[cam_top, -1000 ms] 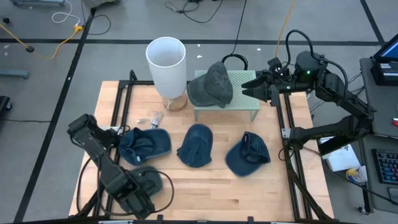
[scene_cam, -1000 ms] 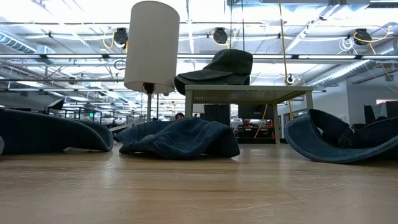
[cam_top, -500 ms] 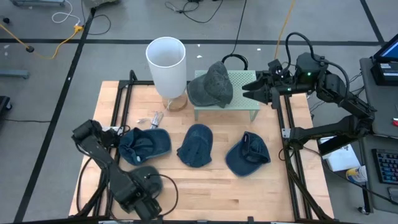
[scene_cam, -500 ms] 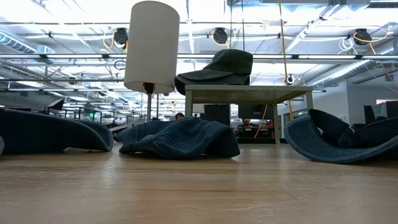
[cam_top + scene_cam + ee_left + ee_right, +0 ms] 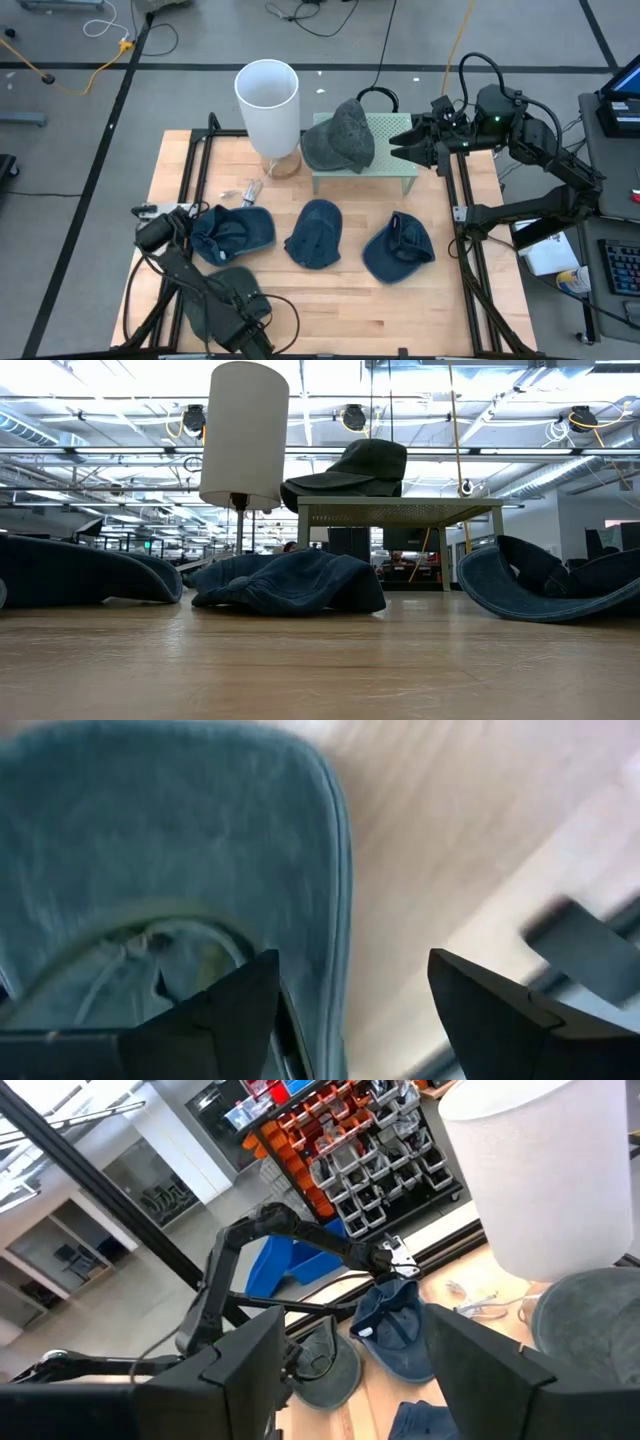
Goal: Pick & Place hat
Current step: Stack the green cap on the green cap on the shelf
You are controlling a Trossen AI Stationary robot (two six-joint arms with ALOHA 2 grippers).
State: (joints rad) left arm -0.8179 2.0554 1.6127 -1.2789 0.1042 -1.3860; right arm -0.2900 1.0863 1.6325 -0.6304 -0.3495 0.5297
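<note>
Three blue denim hats lie on the wooden table: the left one (image 5: 232, 233) (image 5: 170, 850), the middle one (image 5: 315, 232) (image 5: 290, 582) and the right one (image 5: 398, 247). A grey hat (image 5: 340, 137) (image 5: 350, 468) sits on a small green stand (image 5: 395, 165). My left gripper (image 5: 170, 232) (image 5: 350, 1010) is open at the edge of a grey-green hat at the near left, one finger over the hat and one over bare wood. No touch shows. My right gripper (image 5: 400, 147) (image 5: 350, 1380) is open, hovering by the stand's right end.
A tall white lamp shade (image 5: 268, 100) (image 5: 243, 435) stands left of the stand, and small white bits (image 5: 245, 190) lie by its base. Black rails (image 5: 195, 170) run along the table's left and right sides. Bare wood (image 5: 330, 310) lies along the near edge.
My left arm has swung in from the table's left edge toward the right and slightly nearer, bringing its gripper down to the grey-green hat at the near left. The hats have not moved, and the right arm has kept still.
</note>
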